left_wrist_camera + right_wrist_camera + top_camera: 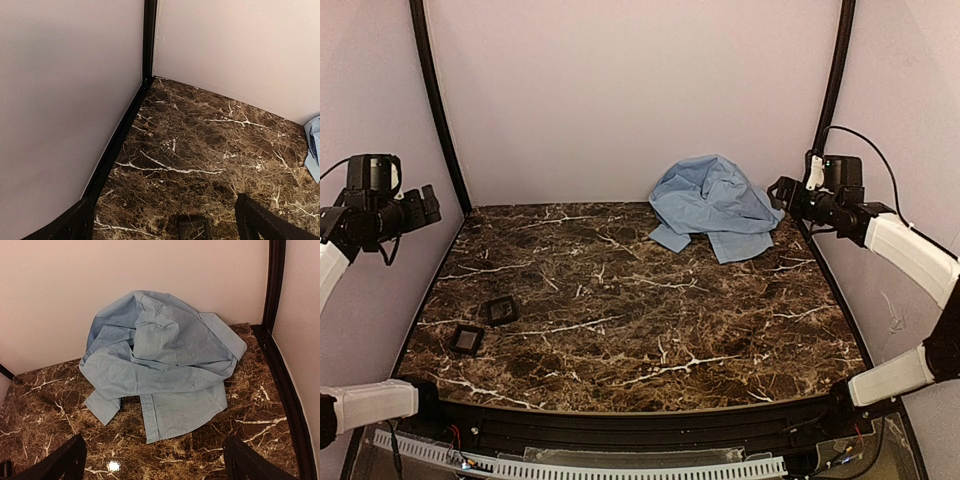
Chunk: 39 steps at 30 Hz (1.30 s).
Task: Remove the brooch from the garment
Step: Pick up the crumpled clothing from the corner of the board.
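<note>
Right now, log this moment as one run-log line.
step: not begun | left gripper: open, empty, off to the left | right gripper: open, empty, facing garment | garment: crumpled in far-right corner | brooch: not visible

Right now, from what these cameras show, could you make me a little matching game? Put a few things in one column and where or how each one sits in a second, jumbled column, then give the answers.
Things
1. garment
2. black square pads
3. left gripper
4. right gripper

Places and states
A. open, raised off to the left, nothing near it
B. lying flat on the table, near-left part
C. open, raised just right of the garment, not touching it
D. crumpled in a heap at the far right corner

Pairs: 1-D, 2-B, 3-A, 4-C
</note>
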Each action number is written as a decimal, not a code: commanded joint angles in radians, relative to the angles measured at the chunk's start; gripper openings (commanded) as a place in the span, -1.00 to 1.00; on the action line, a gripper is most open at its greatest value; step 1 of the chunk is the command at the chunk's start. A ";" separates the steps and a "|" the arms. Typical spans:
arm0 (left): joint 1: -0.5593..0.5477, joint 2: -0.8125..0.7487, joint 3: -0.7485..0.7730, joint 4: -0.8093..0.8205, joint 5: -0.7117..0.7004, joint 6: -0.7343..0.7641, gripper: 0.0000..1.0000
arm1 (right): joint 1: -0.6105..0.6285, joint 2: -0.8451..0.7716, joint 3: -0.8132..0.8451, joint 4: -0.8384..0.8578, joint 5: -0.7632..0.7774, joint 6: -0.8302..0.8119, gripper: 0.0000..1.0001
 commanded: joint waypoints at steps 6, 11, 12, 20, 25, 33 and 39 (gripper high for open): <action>0.004 -0.049 -0.050 -0.001 0.123 -0.068 0.99 | 0.011 0.359 0.170 0.099 -0.009 0.102 0.95; 0.005 -0.093 -0.060 -0.032 0.115 -0.090 0.99 | 0.011 0.522 0.225 0.186 -0.045 0.175 0.96; 0.005 -0.093 -0.053 -0.044 0.101 -0.080 0.99 | 0.012 0.555 0.251 0.187 -0.054 0.176 0.96; 0.005 -0.047 0.052 -0.222 0.068 -0.042 0.99 | 0.010 0.805 0.524 0.138 -0.055 0.195 0.97; 0.005 -0.059 0.025 -0.199 0.104 -0.118 0.99 | -0.005 0.952 0.696 0.153 -0.061 0.264 0.97; 0.004 -0.040 0.005 -0.168 0.151 -0.138 0.99 | -0.005 1.191 1.013 0.013 -0.004 0.287 0.93; 0.005 -0.015 -0.008 -0.158 0.160 -0.123 0.99 | -0.006 1.267 1.098 0.018 -0.064 0.290 0.48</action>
